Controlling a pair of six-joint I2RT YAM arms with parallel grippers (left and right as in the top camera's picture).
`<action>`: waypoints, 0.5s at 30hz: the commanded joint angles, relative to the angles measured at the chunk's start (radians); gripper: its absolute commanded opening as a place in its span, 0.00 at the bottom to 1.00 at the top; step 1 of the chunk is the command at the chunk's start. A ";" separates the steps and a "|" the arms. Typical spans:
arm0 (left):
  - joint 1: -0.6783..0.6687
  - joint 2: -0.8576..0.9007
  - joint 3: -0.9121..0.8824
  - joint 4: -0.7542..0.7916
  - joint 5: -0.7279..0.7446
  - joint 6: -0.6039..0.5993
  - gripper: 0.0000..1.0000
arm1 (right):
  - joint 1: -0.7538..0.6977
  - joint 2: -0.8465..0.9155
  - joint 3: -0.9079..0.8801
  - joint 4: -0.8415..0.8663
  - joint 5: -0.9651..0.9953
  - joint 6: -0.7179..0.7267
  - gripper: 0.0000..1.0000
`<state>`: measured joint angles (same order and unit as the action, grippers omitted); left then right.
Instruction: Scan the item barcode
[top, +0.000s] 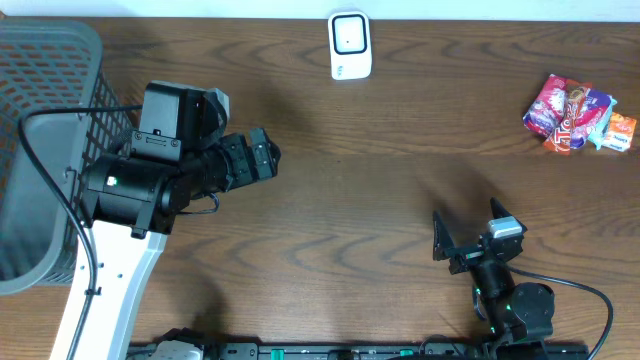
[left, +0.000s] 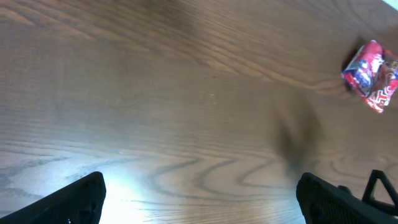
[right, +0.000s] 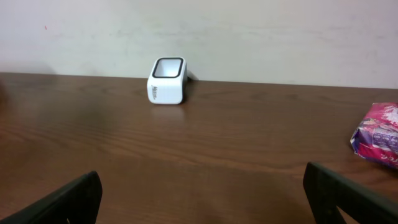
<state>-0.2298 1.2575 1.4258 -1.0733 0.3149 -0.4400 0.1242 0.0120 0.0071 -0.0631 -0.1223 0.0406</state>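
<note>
Snack packet (top: 580, 115): pink-purple wrapper, lying at far right of the surface (top: 380, 190), well apart from both tools | scanner (top: 350, 45): white, upright, far centre edge | left tool (top: 265, 157): jaws apart, empty, beside grey basket (top: 50, 60) | right tool (top: 472, 232): jaws apart, empty, near front edge

Illegible print on packet (top: 578, 117), scanner (top: 350, 45)

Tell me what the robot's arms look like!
The left arm is chunky and black with a long white tube, a green light and a black cable. The right arm is smaller and black, with a cable too. Both have black fingers.
</note>
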 joint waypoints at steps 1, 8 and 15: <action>0.002 0.002 -0.005 -0.015 -0.025 0.028 0.98 | 0.006 -0.006 -0.002 -0.004 0.009 0.010 0.99; 0.002 -0.112 -0.234 0.056 -0.085 0.065 0.98 | 0.006 -0.006 -0.002 -0.004 0.010 0.010 0.99; 0.002 -0.375 -0.547 0.387 -0.080 0.253 0.98 | 0.006 -0.005 -0.002 -0.004 0.009 0.010 0.99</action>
<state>-0.2298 1.0130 0.9909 -0.7780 0.2520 -0.3149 0.1242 0.0116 0.0071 -0.0639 -0.1184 0.0410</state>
